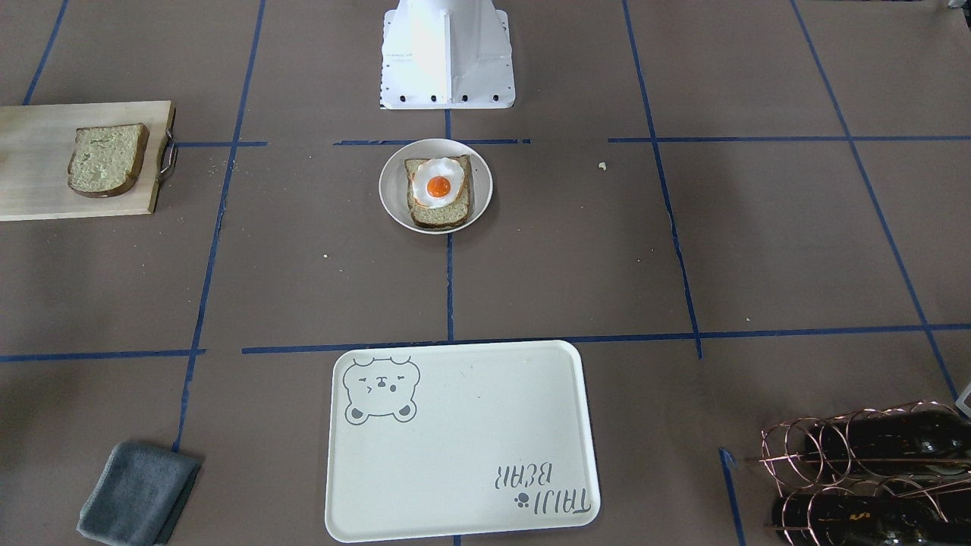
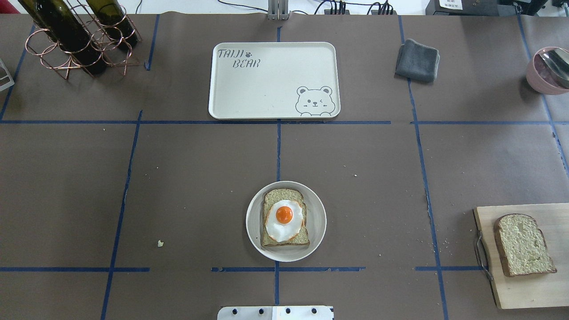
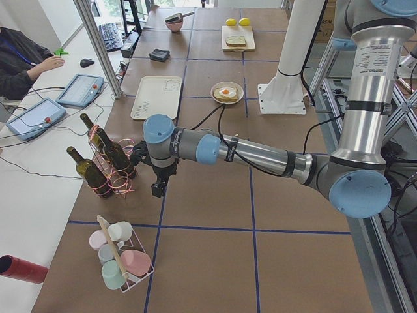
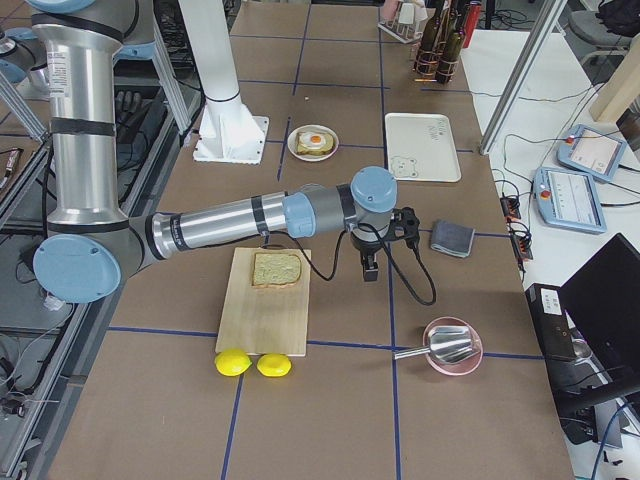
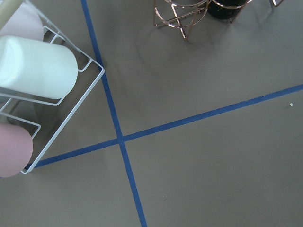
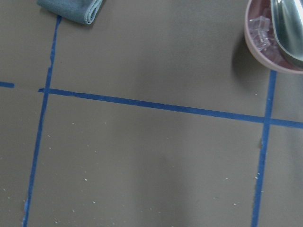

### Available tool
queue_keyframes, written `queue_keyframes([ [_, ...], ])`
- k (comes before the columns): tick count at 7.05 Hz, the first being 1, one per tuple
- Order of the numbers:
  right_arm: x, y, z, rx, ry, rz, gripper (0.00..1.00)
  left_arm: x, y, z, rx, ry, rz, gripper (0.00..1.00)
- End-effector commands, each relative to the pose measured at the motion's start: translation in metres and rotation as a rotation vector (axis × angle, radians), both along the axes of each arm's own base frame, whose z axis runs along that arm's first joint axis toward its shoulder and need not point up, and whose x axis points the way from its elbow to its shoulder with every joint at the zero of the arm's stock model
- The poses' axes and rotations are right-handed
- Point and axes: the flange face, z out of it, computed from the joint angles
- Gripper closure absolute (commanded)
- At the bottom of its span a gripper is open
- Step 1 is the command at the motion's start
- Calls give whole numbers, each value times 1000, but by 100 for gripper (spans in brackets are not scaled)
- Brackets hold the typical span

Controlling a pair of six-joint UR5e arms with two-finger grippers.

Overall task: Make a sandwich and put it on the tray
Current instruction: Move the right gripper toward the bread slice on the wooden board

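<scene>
A round white plate (image 2: 318, 222) at table centre holds one bread slice (image 2: 284, 242) with a fried egg (image 2: 284, 220) on top; it also shows in the front view (image 1: 438, 186). A second bread slice (image 2: 523, 243) lies on the wooden cutting board (image 2: 533, 289). The cream tray (image 2: 266, 89) with the bear drawing lies beyond the plate with nothing on it. My left gripper (image 3: 158, 190) hangs over the table beside the wine rack. My right gripper (image 4: 368, 270) hangs between the cutting board and a grey cloth. Both are open.
A copper rack of wine bottles (image 2: 80, 40) stands far left. A folded grey cloth (image 2: 418, 60) and a pink bowl with a metal scoop (image 2: 549, 71) are far right. A wire rack of cups (image 3: 120, 257) and two lemons (image 4: 253, 363) sit at the table ends.
</scene>
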Motion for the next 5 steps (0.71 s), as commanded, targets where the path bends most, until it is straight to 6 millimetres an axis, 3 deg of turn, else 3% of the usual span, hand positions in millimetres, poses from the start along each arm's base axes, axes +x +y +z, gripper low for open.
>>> queue_keyframes([
  [1, -43, 64, 20, -28, -39, 95, 0, 20, -6, -22, 27, 9, 21, 0],
  [3, -54, 134, 52, -66, -59, 91, 0, 43, -25, -55, 85, 24, 44, 0],
  [4, -61, 151, 62, -67, -32, 63, 0, 53, -38, -71, 142, 32, 58, 0],
  [5, -70, 155, 63, -61, -16, 45, 0, 74, -40, -95, 221, 50, 93, 0],
])
